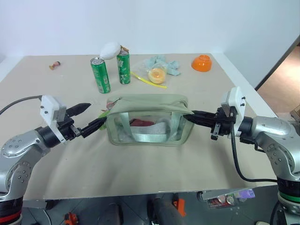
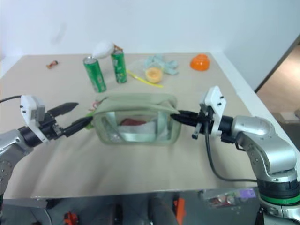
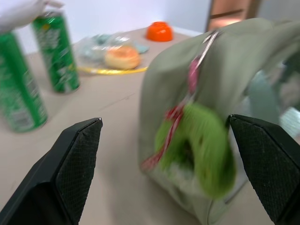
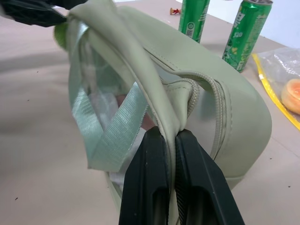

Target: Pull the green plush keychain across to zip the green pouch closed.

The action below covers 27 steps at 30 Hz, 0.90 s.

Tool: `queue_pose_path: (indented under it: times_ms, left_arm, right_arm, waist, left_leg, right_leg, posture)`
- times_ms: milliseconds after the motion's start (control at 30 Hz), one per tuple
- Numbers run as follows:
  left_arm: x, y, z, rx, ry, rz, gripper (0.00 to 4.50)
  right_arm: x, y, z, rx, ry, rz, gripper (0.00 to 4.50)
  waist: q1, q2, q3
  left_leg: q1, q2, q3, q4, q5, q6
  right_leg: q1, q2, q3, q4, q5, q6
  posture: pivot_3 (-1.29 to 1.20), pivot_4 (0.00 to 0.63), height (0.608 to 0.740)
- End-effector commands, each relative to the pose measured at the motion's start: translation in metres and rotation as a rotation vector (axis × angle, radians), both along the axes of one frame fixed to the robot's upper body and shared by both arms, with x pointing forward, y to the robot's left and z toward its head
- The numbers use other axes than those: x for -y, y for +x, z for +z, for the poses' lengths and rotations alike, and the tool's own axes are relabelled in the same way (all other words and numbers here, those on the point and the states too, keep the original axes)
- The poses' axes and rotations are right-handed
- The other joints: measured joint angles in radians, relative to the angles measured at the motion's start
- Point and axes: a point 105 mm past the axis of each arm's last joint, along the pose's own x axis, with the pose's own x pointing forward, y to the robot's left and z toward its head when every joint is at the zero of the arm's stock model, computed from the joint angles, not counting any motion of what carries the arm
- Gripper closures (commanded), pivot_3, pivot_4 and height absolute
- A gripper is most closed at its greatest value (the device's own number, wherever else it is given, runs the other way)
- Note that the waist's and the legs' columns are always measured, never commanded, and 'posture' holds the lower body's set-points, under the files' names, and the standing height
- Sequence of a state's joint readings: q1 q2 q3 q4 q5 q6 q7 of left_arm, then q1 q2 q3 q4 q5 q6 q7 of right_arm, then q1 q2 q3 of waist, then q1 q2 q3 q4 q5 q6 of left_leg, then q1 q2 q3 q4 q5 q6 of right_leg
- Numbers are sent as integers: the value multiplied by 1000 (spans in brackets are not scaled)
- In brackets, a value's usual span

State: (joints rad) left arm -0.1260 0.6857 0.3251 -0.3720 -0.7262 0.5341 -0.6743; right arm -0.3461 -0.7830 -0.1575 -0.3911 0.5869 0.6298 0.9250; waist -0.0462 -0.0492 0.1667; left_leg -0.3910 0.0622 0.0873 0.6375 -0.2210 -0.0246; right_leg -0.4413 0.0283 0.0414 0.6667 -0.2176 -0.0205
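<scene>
The green pouch [image 1: 147, 119] lies in the middle of the table, with clear sides and webbing straps. From the zip pull at its left end the green plush keychain [image 3: 201, 150] hangs on a red-pink cord. My left gripper [image 1: 91, 116] is open at that end, and the keychain sits between its fingers [image 3: 79, 154] without being gripped. At the right end, my right gripper [image 4: 169, 136] is shut on the pouch's folded seam, level with the table. A red thing and white paper show through the pouch's side.
Two green cans [image 1: 100, 75] [image 1: 123, 67] stand behind the pouch with a white thing [image 1: 110, 49] on top. A plastic bag with a yellow-orange round item [image 1: 157, 75], an orange bowl [image 1: 202, 62] and a small item [image 1: 55, 65] lie farther back. The table's front edge is near.
</scene>
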Motion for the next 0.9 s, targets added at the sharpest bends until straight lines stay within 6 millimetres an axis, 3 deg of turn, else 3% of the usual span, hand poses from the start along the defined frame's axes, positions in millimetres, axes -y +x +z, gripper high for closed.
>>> queue_pose_path:
  times_ms: [33,433,533,767,900]
  left_arm:
    - [-3,-4,3,24,20,13,0]
    - [8,-5,1,59,39,-63,0]
    - [11,-5,1,76,52,-87,773]
    - [14,-3,0,87,62,-96,3292]
    - [13,-2,-1,87,70,-93,4482]
  right_arm:
    - [-4,-3,8,58,3,8,4473]
    - [2,1,6,68,-16,9,4473]
    - [3,2,5,78,-24,11,4500]
    - [4,2,5,80,-29,11,4500]
    - [5,2,5,82,-33,9,4500]
  waist:
    - [-1,0,0]
    - [0,0,0]
    - [0,0,0]
    - [0,0,0]
    - [0,0,0]
  left_leg:
    - [0,0,0,0,0,0]
    - [0,0,0,0,0,0]
    - [0,-1,0,0,0,0]
    - [0,-1,0,0,0,0]
    - [0,0,0,0,0,0]
  right_leg:
    - [0,0,1,0,0,0]
    - [0,0,0,0,0,0]
    - [0,0,0,0,0,0]
    - [0,0,0,0,0,0]
    - [0,0,0,0,0,0]
  posture:
    - [0,150,740]
    - [0,150,740]
    - [0,150,740]
    - [0,150,740]
    - [0,150,740]
